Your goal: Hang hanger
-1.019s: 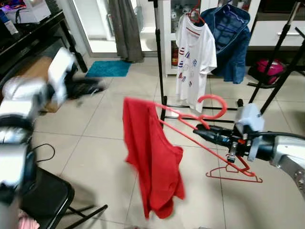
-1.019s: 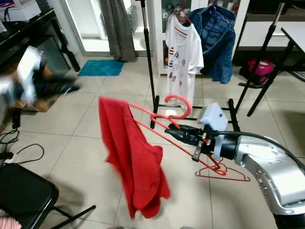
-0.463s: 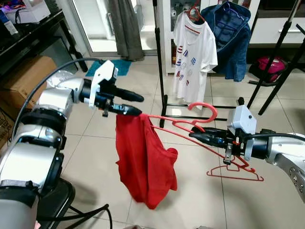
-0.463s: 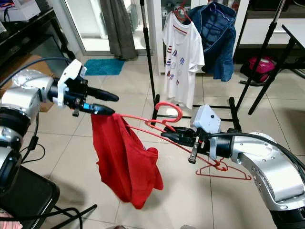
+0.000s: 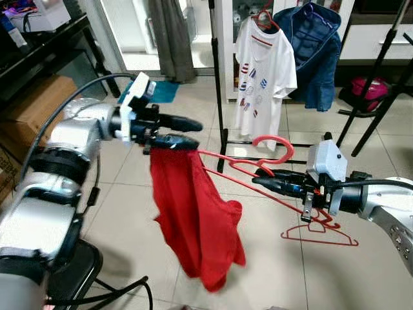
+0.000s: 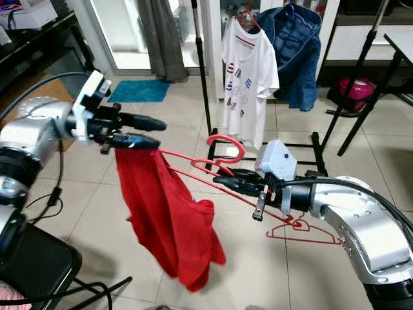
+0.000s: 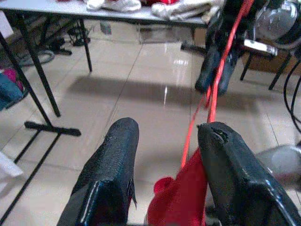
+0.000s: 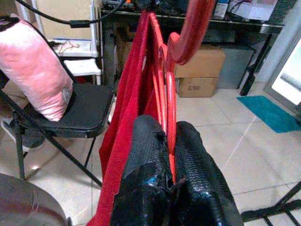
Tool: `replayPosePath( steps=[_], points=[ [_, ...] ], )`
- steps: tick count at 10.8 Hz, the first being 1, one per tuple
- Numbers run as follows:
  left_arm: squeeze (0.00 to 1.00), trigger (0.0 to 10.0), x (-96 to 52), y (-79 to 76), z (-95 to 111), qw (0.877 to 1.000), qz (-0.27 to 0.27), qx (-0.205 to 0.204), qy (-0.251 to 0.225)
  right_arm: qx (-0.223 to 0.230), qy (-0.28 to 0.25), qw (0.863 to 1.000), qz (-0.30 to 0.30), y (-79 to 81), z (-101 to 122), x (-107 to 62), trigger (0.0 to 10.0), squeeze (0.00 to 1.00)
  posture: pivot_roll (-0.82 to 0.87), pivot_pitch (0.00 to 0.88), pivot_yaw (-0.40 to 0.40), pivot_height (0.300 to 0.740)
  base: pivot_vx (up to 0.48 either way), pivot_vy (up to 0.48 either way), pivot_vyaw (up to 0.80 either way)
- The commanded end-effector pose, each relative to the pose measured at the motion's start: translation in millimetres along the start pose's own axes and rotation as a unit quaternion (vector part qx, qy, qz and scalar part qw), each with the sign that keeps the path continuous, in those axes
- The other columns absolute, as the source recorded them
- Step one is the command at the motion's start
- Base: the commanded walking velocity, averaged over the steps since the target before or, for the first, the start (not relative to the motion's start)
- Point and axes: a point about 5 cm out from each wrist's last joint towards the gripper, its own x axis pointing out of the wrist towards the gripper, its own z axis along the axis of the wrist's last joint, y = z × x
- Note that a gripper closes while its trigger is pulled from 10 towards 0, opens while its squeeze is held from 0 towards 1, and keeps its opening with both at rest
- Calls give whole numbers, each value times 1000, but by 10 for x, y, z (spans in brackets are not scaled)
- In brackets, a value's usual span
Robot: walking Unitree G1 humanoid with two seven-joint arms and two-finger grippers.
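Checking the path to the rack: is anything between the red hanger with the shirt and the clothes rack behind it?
Nothing visible blocks it. The red hanger, held by the right tool, faces bare floor up to the rack.

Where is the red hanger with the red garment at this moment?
The red hanger is held in the air mid-scene, before the clothes rack, by the right gripper, with the left gripper at its far end, where the red garment hangs.
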Motion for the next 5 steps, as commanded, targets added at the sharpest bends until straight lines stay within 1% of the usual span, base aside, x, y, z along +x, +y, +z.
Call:
replayPosePath(
  steps=[1,2,3,4,5],
  points=[
    [0,10000,-48,-26,-42,1000,-1,0,15,-27,-25,999,13,12,129,26,10000,0,-176,0,176,740,0,0,0],
    [0,10000,-64,-55,-81,1000,-6,3,27,-27,-26,999,14,15,129,28,10000,0,-174,0,175,740,0,0,0],
    [0,10000,-98,-110,-206,994,-22,31,102,-29,-28,999,21,16,131,35,10000,0,-172,0,172,740,0,0,0],
    [0,10000,-73,-125,-249,990,-33,47,127,-29,-29,999,25,25,135,41,10000,0,-170,0,171,740,0,0,0],
    [0,10000,-16,-142,-265,990,-46,50,126,-30,-30,999,28,27,137,48,10000,0,-172,0,173,740,0,0,0]
  ],
)
